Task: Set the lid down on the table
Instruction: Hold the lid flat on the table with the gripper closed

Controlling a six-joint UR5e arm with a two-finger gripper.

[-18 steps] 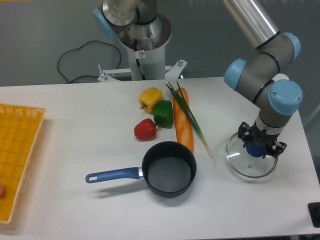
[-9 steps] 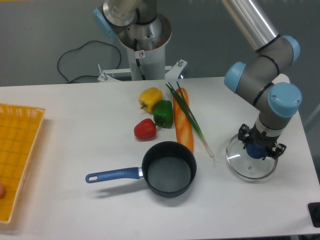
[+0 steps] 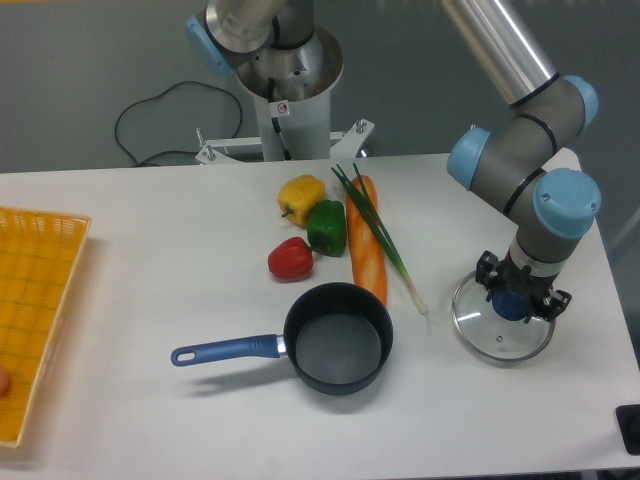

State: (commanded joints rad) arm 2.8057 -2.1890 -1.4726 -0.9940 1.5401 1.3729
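Observation:
The round glass lid (image 3: 497,334) with its thin metal rim lies low over the right side of the white table (image 3: 150,280), level and at or just above the surface. My gripper (image 3: 514,298) points straight down over its centre, shut on the blue knob (image 3: 512,305), which shows between the dark fingers. I cannot tell whether the rim touches the tabletop. The lid sits well right of the dark saucepan (image 3: 338,337).
The saucepan's blue handle (image 3: 225,349) points left. A carrot (image 3: 366,241) and a green onion (image 3: 385,240) lie left of the lid, beside yellow (image 3: 301,194), green (image 3: 326,225) and red (image 3: 290,258) peppers. A yellow mesh tray (image 3: 30,315) sits at the left edge. The table's right edge is close to the lid.
The gripper and the lid have shifted together slightly toward the front of the table and a little lower. Nothing else has moved.

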